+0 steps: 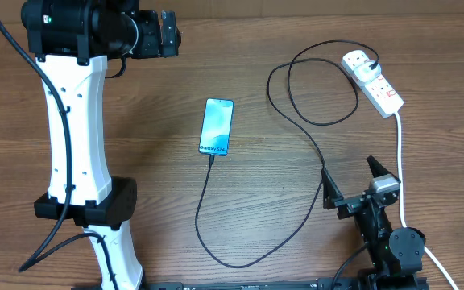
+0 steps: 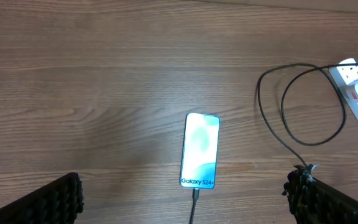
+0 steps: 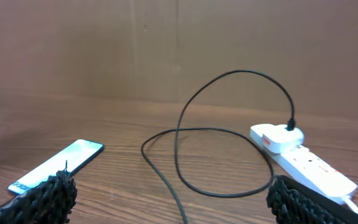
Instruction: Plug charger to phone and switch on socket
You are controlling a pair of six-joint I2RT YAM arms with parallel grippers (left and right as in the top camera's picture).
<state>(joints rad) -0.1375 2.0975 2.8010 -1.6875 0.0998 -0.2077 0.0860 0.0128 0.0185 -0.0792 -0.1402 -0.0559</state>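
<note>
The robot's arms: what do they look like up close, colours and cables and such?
The left arm has long white shells between chunky black joints, with black cables running along it. The right arm shows mostly black, with a small grey block near its wrist. The left gripper and right gripper each have two black fingers with rough, nubbly pads.

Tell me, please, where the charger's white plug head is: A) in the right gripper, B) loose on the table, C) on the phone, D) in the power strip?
D: the charger's white plug head sits in an inner outlet of the socket strip.
</note>
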